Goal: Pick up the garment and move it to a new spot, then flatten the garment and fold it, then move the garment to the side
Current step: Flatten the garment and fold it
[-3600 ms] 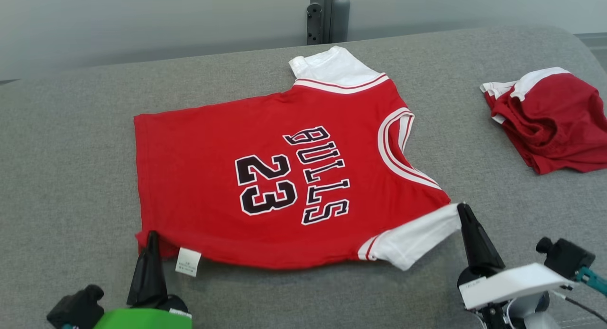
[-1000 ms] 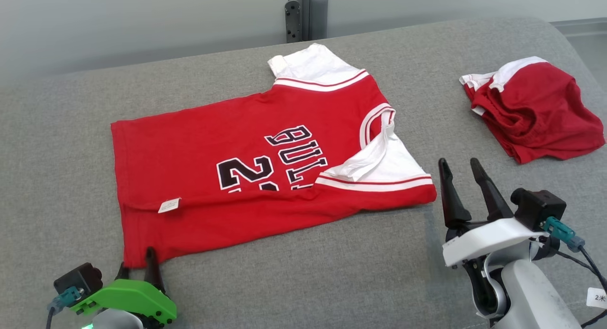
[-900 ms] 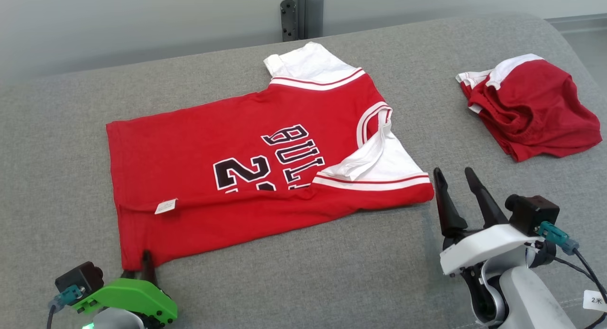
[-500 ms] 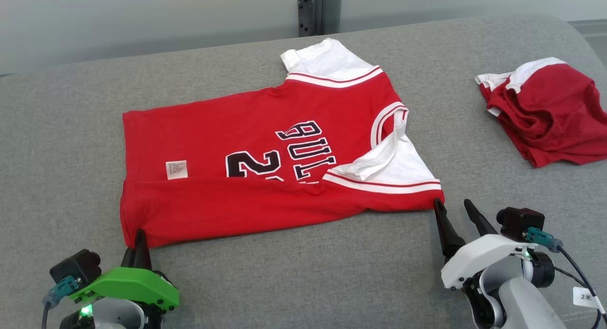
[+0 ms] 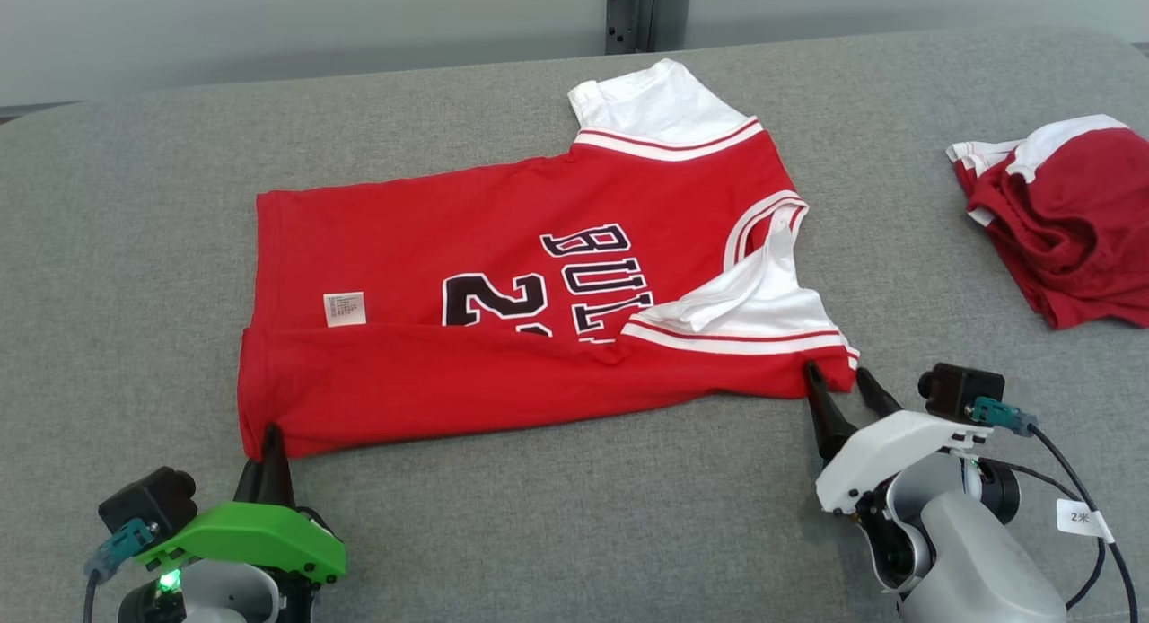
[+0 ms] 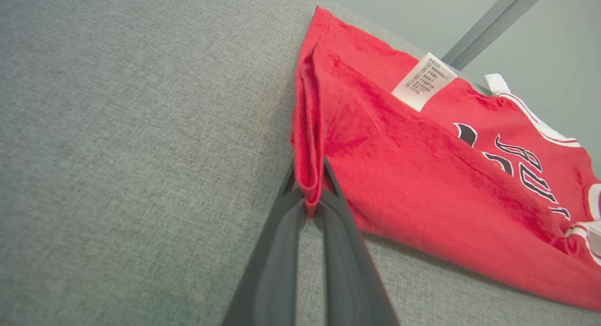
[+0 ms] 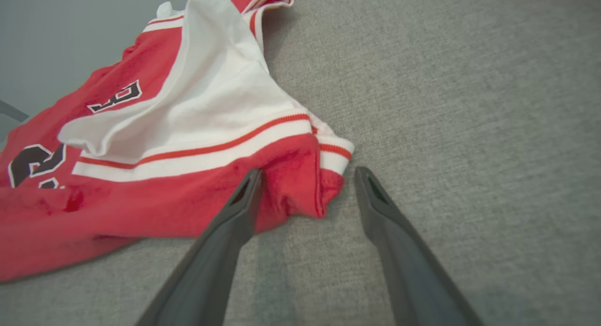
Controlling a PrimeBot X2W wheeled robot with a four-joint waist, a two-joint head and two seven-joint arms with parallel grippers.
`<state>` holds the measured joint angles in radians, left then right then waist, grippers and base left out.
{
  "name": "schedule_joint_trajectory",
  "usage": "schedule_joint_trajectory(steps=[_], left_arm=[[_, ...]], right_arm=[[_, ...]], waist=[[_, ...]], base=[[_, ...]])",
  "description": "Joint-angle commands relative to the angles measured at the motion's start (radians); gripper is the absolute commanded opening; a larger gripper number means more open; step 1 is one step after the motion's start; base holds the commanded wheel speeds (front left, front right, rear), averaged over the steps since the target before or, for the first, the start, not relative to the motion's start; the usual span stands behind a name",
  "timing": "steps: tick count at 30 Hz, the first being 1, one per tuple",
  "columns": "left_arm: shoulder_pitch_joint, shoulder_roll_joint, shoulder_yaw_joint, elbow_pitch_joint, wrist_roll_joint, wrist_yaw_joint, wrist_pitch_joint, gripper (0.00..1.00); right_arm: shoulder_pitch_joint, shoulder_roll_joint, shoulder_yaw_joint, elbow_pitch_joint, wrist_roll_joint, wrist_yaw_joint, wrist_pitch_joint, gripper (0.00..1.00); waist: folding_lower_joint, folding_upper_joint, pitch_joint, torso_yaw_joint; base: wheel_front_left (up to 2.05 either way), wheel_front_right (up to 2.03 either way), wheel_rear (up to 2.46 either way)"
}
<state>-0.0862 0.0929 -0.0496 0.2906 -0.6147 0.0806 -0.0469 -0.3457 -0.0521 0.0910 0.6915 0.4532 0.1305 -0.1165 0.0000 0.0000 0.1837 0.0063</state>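
— Two claws. Left claw (image 6: 307, 194) pinched shut on the hem corner of the jersey (image 5: 503, 273); right claw (image 5: 837, 372) wide, straddling the folded shoulder corner.
— Step?
— Folding, seemingly. Next: closing right, then opening both together. Grey fabric table (image 5: 126, 246) beneath, second red garment (image 5: 1068, 219) well apart, pale wall (image 5: 269, 30) behind.

jersey (image 5: 431, 246) on cushion (image 5: 135, 246) | second garment (image 5: 1068, 219) right of it, apart | post (image 5: 642, 13) behind

- Left gripper (image 5: 271, 436): green shell (image 5: 242, 538), long dark tapered jaws, small green lamp (image 5: 163, 584).
- Right gripper (image 5: 837, 373): white shell (image 5: 884, 443), grey wrist (image 5: 969, 551), matching dark jaws.
- Both wrists: black camera (image 5: 960, 390), teal plug (image 5: 996, 416); right black cable (image 5: 1068, 479) bears a white tag (image 5: 1077, 518).
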Motion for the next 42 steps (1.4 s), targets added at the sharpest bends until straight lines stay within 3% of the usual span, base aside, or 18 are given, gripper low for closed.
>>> schedule_joint_trajectory(steps=[1, 5, 13, 22, 30, 37, 38, 39, 40, 41, 42], left_arm=[[0.003, 0.007, 0.003, 0.002, -0.003, 0.005, -0.007, 0.00], [0.002, 0.007, -0.003, 0.007, -0.004, -0.005, -0.015, 0.00], [0.022, 0.006, -0.017, -0.007, -0.005, -0.028, -0.040, 0.00], [0.139, -0.003, -0.057, -0.097, -0.020, -0.036, -0.016, 0.00], [0.298, -0.018, -0.084, -0.180, -0.050, 0.001, 0.014, 0.00], [0.301, -0.015, -0.072, -0.154, -0.059, 0.009, 0.002, 0.00], [0.299, -0.012, -0.069, -0.148, -0.060, 0.010, 0.001, 0.03], [0.298, -0.009, -0.065, -0.143, -0.062, 0.011, -0.001, 0.23], [0.298, -0.005, -0.062, -0.140, -0.062, 0.012, -0.004, 0.44], [0.299, -0.001, -0.059, -0.138, -0.061, 0.014, -0.005, 1.00], [0.301, 0.003, -0.054, -0.139, -0.059, 0.016, -0.011, 1.00]], right_arm=[[-0.013, 0.001, 0.006, 0.021, 0.016, 0.000, -0.003, 0.63], [-0.043, 0.002, 0.029, 0.060, 0.045, 0.000, -0.011, 0.00], [-0.024, -0.045, 0.035, 0.014, 0.132, 0.000, -0.050, 0.00], [0.168, -0.119, -0.012, -0.214, 0.145, -0.001, -0.011, 0.00], [0.396, -0.062, -0.113, -0.421, 0.102, -0.001, 0.072, 0.00], [0.458, -0.017, -0.140, -0.474, 0.075, 0.000, 0.124, 0.00], [0.461, -0.014, -0.143, -0.475, 0.073, -0.001, 0.127, 0.00], [0.465, -0.012, -0.145, -0.478, 0.069, -0.001, 0.129, 0.00], [0.467, -0.010, -0.148, -0.481, 0.066, -0.001, 0.129, 0.33], [0.469, -0.009, -0.153, -0.483, 0.064, -0.001, 0.130, 0.60], [0.472, -0.009, -0.164, -0.487, 0.059, -0.001, 0.125, 1.00]], waist=[[0.0000, 0.0000, -0.002, -0.001], [0.0000, 0.0000, -0.011, -0.005], [0.0000, 0.0000, -0.041, -0.013], [0.0000, 0.0000, -0.073, -0.022], [0.0000, 0.0000, -0.072, -0.023], [0.0000, 0.0000, -0.072, -0.039], [0.0000, 0.0000, -0.072, -0.042], [0.0000, 0.0000, -0.071, -0.045], [0.0000, 0.0000, -0.070, -0.048], [0.0000, 0.0000, -0.069, -0.051], [0.0000, 0.0000, -0.067, -0.053]], base=[[0.00, 0.00, 0.00], [0.00, 0.00, 0.00], [0.00, 0.00, 0.00], [0.00, 0.00, 0.00], [0.00, 0.00, 0.00], [0.00, 0.00, 0.00], [0.00, 0.00, 0.00], [0.00, 0.00, 0.00], [0.00, 0.00, 0.00], [0.00, 0.00, 0.00], [0.00, 0.00, 0.00]])
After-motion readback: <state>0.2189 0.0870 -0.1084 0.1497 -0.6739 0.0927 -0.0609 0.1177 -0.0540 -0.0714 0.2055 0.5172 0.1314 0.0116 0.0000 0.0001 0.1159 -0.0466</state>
